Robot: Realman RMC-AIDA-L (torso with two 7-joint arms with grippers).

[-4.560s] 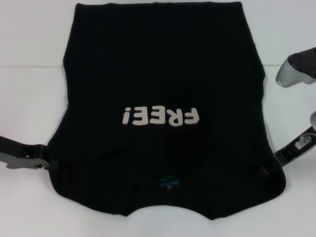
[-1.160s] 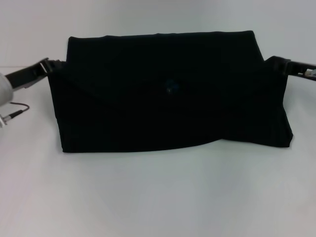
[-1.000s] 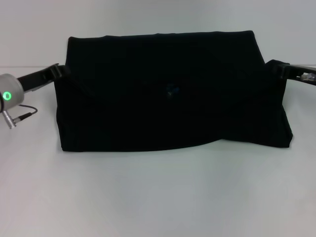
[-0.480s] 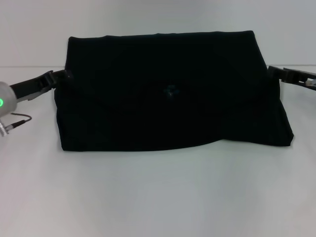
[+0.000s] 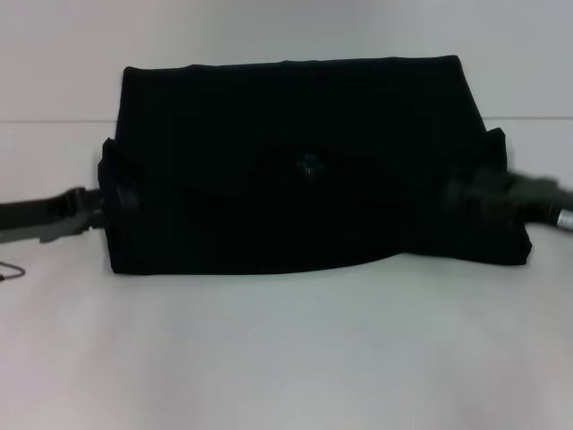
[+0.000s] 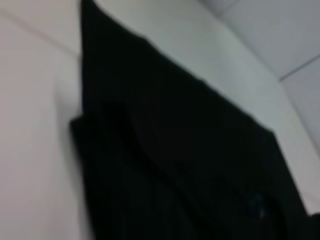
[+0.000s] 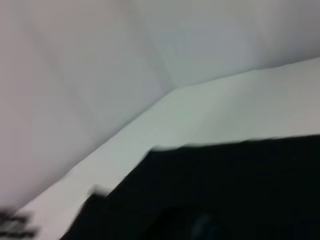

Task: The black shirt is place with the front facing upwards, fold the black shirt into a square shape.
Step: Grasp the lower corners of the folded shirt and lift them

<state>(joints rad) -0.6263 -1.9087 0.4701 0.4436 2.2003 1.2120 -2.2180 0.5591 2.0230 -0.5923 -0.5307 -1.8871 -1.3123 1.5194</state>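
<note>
The black shirt point(image 5: 295, 206) lies on the white table point(image 5: 286, 349) folded over into a wide rectangle, its lettering hidden. A faint blue spot, the neck label point(image 5: 309, 164), shows near its middle. My left gripper point(image 5: 100, 204) reaches in low from the left and meets the shirt's left edge. At the right end, my right gripper point(image 5: 479, 202) is blurred and lies over the cloth. The left wrist view shows the shirt point(image 6: 175, 170) close up, and the right wrist view shows its far edge point(image 7: 225, 190) against the table.
A pale wall point(image 5: 286, 36) rises behind the table, just past the shirt's far edge. A thin cable point(image 5: 9, 271) hangs from my left arm at the far left. Bare white tabletop stretches in front of the shirt.
Since 4.6 s ago the shirt's collar half has been folded over, hiding the lettering. In the last second both grippers have come down its side edges toward me, the right one moving inward over the cloth.
</note>
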